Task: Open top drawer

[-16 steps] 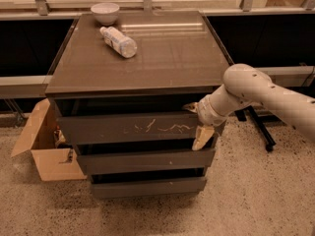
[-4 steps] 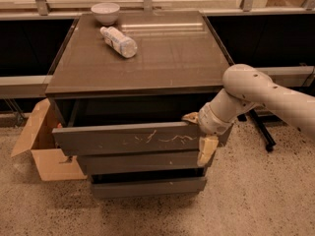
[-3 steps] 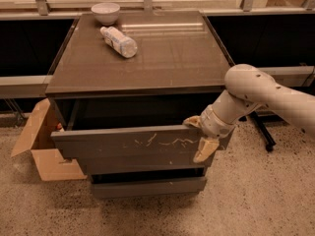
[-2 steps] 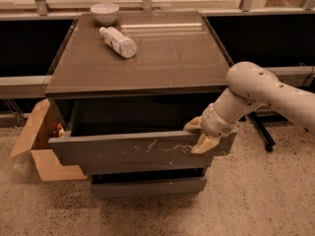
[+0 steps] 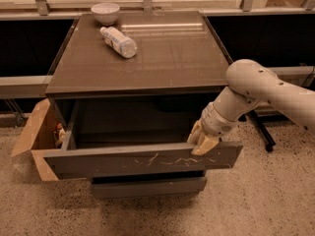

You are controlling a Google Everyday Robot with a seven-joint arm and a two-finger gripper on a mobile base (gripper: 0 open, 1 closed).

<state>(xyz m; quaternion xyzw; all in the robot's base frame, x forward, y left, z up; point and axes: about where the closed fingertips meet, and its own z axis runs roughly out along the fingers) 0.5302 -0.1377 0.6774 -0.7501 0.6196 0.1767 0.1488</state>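
The top drawer [image 5: 142, 160] is a wide dark grey-brown front with pale scratch marks across its middle. It stands pulled far out from the cabinet, and its dark inside shows behind the front. My gripper [image 5: 201, 140] is at the drawer's right end, hooked over the top edge of the front. The white arm comes in from the right. The two lower drawer fronts [image 5: 147, 187] sit pushed in below it.
A white bowl [image 5: 105, 12] and a lying plastic bottle [image 5: 118, 41] are on the cabinet top [image 5: 167, 53]. An open cardboard box [image 5: 35, 136] stands on the floor at the left. A dark stand leg [image 5: 261, 132] is on the right.
The top drawer has slid out towards the camera, from shut to far open. My gripper moved with its right end, forward.
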